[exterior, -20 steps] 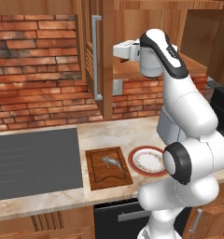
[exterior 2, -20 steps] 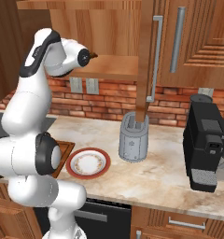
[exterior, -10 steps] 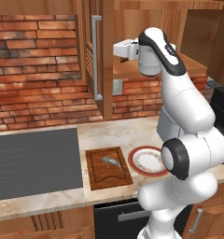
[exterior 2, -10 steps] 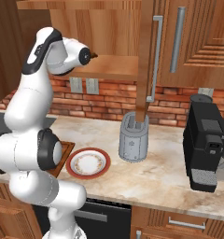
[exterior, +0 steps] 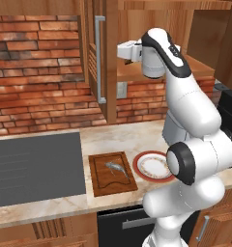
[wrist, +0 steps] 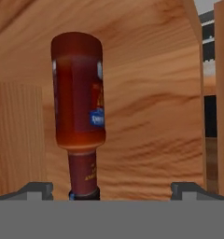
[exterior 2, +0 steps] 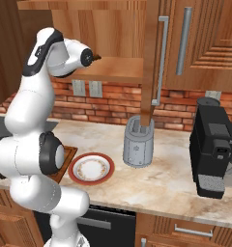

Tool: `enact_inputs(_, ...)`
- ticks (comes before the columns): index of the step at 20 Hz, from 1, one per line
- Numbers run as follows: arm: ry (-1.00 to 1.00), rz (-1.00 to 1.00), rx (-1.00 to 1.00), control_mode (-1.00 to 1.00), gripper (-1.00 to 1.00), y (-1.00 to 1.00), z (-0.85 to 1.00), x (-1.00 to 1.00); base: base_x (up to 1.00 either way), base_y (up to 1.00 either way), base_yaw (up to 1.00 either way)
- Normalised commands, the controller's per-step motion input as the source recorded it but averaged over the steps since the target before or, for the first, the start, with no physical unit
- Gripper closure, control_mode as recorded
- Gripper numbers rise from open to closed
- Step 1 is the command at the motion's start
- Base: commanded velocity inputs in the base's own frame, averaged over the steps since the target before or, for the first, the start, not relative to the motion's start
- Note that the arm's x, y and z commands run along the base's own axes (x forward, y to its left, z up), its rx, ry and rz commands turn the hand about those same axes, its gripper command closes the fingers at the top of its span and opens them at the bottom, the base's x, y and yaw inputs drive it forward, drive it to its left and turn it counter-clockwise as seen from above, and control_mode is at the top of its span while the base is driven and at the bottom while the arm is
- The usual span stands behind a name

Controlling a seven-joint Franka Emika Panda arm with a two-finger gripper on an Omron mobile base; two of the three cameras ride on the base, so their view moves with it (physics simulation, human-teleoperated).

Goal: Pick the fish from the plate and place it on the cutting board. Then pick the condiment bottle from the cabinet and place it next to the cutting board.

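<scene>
Since a second ago the arm has pushed its hand slightly deeper into the open cabinet (exterior: pixel 137 29); the base, the counter and everything on it are unchanged. The fish (exterior: pixel 116 168) lies in the middle of the cutting board (exterior: pixel 111 173), which sits near the counter's front edge, between the grey stovetop (exterior: pixel 36 164) and the plate (exterior: pixel 152 166). The hand view gives what the base views cannot: the condiment bottle (wrist: pixel 79 112) stands against the cabinet's wooden back wall, appearing cap-down because the hand is rolled over, its neck between the two finger tips (wrist: pixel 37 189). The gripper (wrist: pixel 114 190) is spread wide, both tips clear of the bottle. The right base view shows the toaster (exterior 2: pixel 138 147) and the coffee machine (exterior 2: pixel 217 147) toward the counter's right end.
</scene>
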Motion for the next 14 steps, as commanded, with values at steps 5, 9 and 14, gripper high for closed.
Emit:
enact_inputs(5, 0.0, 0.0, 0.0, -1.0, -1.0, 0.09, 0.0, 0.0, 0.0, 0.0, 0.0)
enact_inputs(9, 0.0, 0.0, 0.0, -1.0, -1.0, 0.08, 0.0, 0.04, 0.0, 0.0, 0.0)
enact_inputs(14, 0.0, 0.0, 0.0, -1.0, -1.0, 0.07, 0.0, 0.07, 0.0, 0.0, 0.0)
